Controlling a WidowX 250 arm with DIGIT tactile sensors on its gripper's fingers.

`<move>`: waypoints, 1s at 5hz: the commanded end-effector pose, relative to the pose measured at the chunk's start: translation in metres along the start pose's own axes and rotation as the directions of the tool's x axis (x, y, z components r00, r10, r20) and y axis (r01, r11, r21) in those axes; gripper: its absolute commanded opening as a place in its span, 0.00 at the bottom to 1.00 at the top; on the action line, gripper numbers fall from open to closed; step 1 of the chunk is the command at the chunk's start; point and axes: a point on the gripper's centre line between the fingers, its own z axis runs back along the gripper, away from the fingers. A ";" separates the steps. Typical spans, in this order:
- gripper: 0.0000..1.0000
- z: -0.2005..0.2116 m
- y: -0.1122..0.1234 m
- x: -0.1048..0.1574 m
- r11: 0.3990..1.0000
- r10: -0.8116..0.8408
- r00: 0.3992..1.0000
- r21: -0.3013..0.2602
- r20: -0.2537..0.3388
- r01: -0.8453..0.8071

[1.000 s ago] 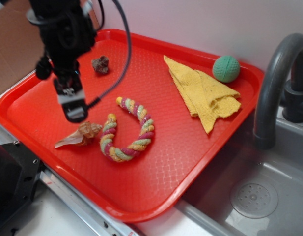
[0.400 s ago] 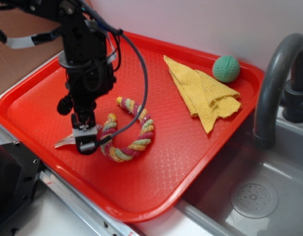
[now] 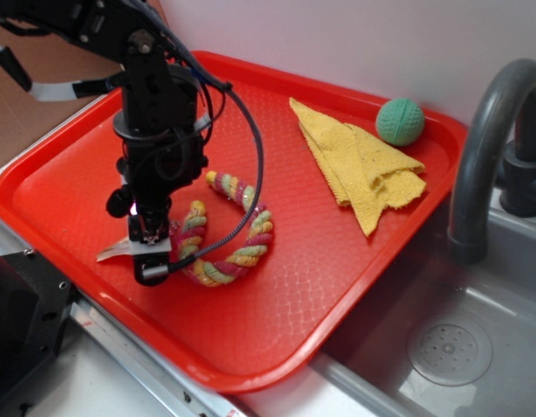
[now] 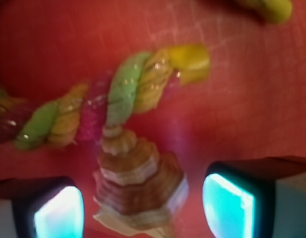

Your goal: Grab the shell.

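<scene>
While we look down from the wrist:
gripper point(image 4: 143, 203): spread wide, one finger point(image 4: 58, 213) on each side of the shell, no contact we can see.
shell point(image 4: 138, 183): on red tray point(image 3: 337, 261), touching braided rope point(image 4: 113, 99).

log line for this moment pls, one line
phase: pre-grasp | gripper: open, straddling target | target: tan-orange spiral conch shell, on red plastic tray, apex against multicoloured braided rope | grasp: not yet closed
</scene>
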 end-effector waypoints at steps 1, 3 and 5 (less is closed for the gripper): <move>0.00 -0.003 0.000 0.007 1.000 0.003 1.000 0.022 -0.004 -0.003; 0.00 0.012 0.000 0.003 0.999 0.043 0.999 0.032 0.026 -0.044; 0.00 0.104 0.037 -0.035 0.879 0.476 0.854 -0.139 0.212 -0.456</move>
